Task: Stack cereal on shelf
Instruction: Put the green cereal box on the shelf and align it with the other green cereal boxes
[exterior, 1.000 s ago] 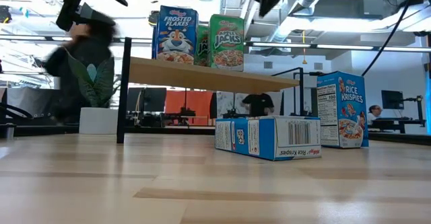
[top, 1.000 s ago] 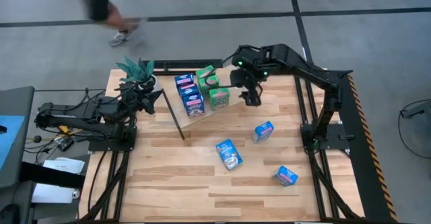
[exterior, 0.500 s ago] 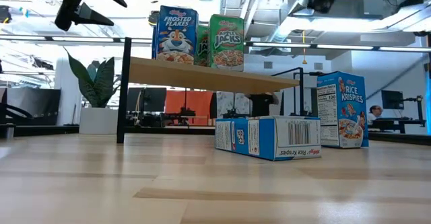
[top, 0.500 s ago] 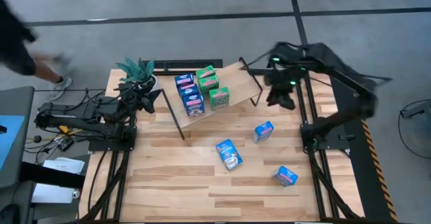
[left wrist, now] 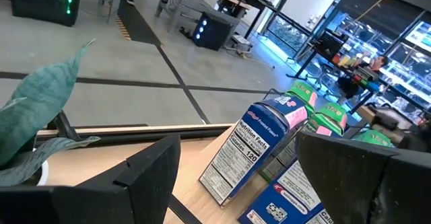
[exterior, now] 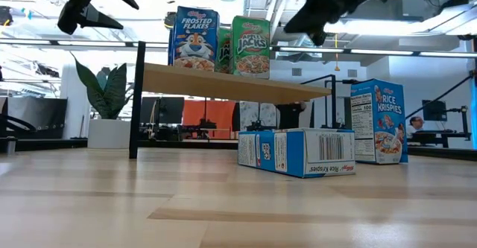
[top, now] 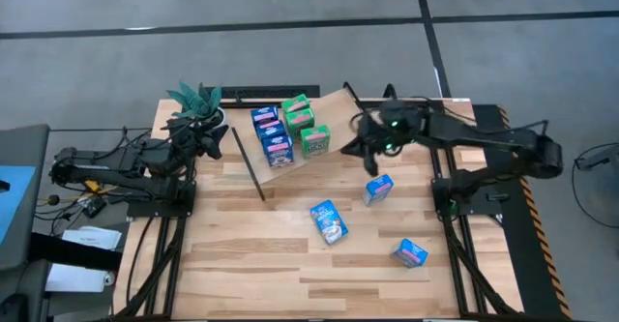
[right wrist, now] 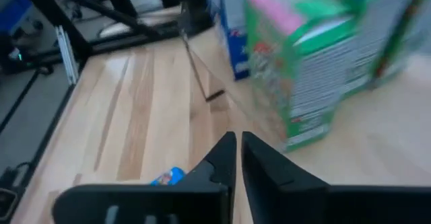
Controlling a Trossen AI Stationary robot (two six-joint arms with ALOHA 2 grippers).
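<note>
Right tool (right wrist: 237, 158): fingers nearly together, empty, above the tilted light wooden shelf (top: 334, 109).
Left tool (left wrist: 236, 177): wide, empty, beside blue and green cardboard cereal boxes (top: 288, 129).
Table (top: 271, 254): three blue boxes lying apart.

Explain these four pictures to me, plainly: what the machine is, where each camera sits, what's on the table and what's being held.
Two dark robot arms work at a wooden table. One camera looks straight down, one sits at tabletop level, one rides on each wrist. The tilted wooden shelf carries blue and green cereal boxes; three blue boxes lie loose on the table. A potted plant stands by the shelf. The left gripper waits, open, near the plant. The right gripper, fingers nearly together, hangs beside the shelf. Neither holds anything.
</note>
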